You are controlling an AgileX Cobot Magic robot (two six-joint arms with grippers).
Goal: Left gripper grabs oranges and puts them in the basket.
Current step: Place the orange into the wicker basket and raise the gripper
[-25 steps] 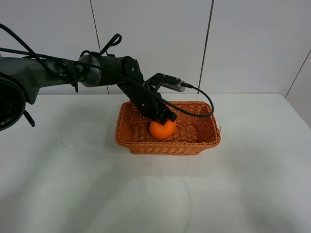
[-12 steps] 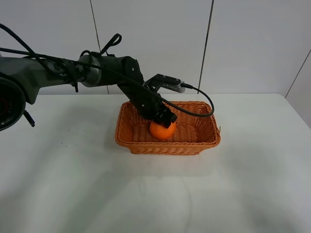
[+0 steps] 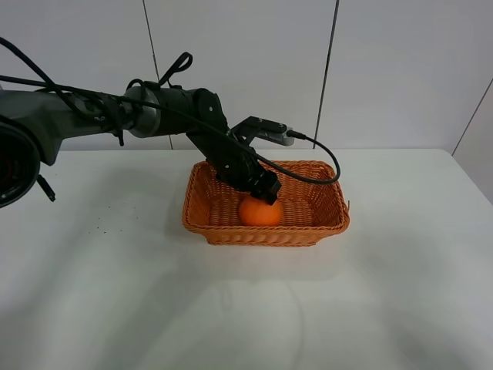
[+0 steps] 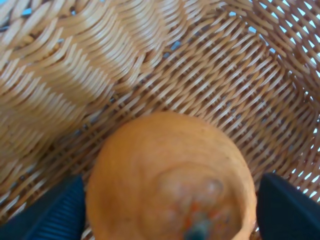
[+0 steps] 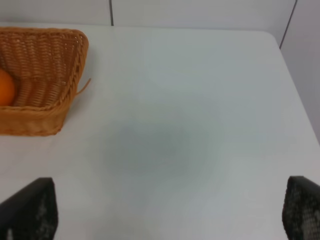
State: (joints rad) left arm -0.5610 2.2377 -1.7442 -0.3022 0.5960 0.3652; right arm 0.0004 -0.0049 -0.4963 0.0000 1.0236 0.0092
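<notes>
The orange [image 3: 259,212] lies on the floor of the wicker basket [image 3: 323,223], left of its middle. My left gripper [image 3: 263,190] hangs right above the fruit inside the basket, jaws apart. In the left wrist view the orange [image 4: 170,175] fills the space between the two dark fingers [image 4: 52,215], with its stem knob facing the camera and the woven basket floor [image 4: 225,75] behind it. My right gripper [image 5: 166,215] is open and empty over bare table, with the basket [image 5: 60,60] and a sliver of the orange [image 5: 5,89] off to one side.
The basket stands on a white table [image 3: 231,308] near its back edge, in front of a white panelled wall [image 3: 385,69]. The left arm [image 3: 115,112] reaches in from the left, its black cable [image 3: 323,166] looping over the basket's back rim.
The orange has dropped a little lower in the basket and sits slightly to the right, while the left gripper has stayed almost where it was, just above it.
</notes>
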